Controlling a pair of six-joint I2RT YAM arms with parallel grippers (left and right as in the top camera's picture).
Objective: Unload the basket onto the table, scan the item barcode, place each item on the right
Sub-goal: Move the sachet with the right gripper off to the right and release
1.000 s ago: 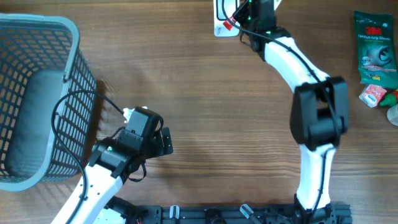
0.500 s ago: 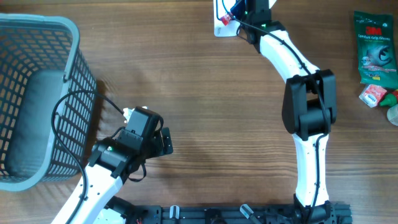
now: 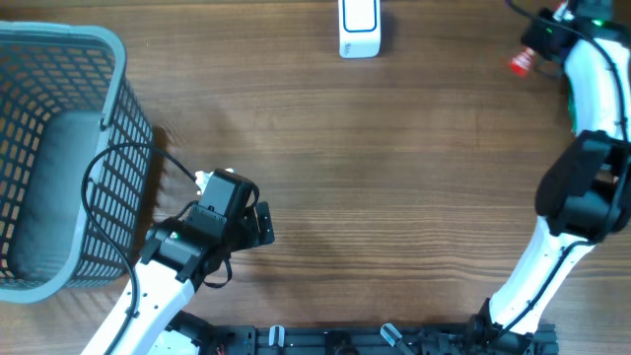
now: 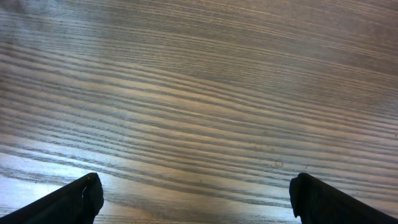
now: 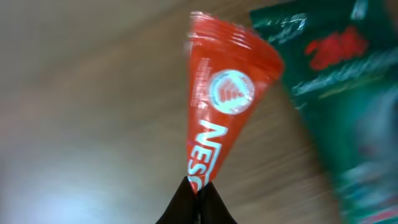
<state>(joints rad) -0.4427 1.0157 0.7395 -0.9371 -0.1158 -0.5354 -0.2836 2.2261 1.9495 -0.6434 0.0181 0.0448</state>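
Sachet (image 5: 224, 99) rightward, in right end effector (image 5: 198, 186)

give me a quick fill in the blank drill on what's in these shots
1. The right pincer is shut on a ____ sachet.
2. The left pincer holds nothing; its jaws stand ____.
3. The grey basket sits nearest the ____ pincer.
Missing words: red; open; left.
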